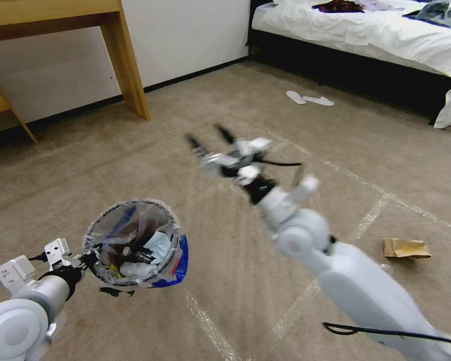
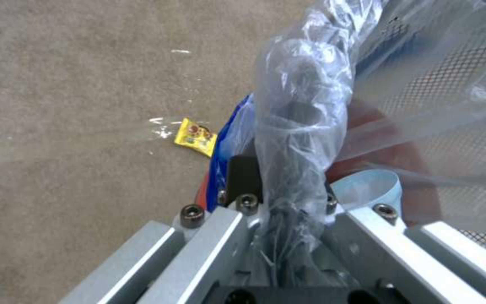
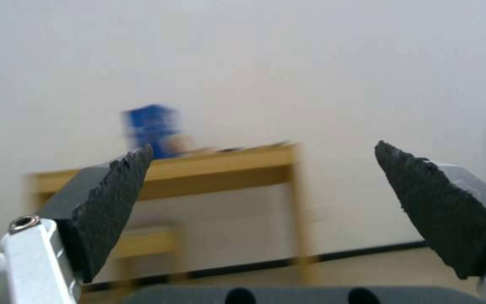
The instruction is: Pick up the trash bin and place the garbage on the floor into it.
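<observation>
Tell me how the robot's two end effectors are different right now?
The left end effector is shut on the trash bin's plastic-lined rim; the right end effector is open and holds nothing. The left one sits low near the robot, carrying the bin above the floor; the right one reaches out ahead, raised. Both have silver metal frames.

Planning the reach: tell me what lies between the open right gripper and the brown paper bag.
In the head view: bare carpet with tape strips between right gripper and flattened brown paper bag.

Taped beige floor (image 1: 235, 100) carries a brown paper bag (image 1: 406, 248), white slippers (image 1: 309, 99) near the bed (image 1: 366, 35), and a yellow wrapper (image 2: 195, 137).
</observation>
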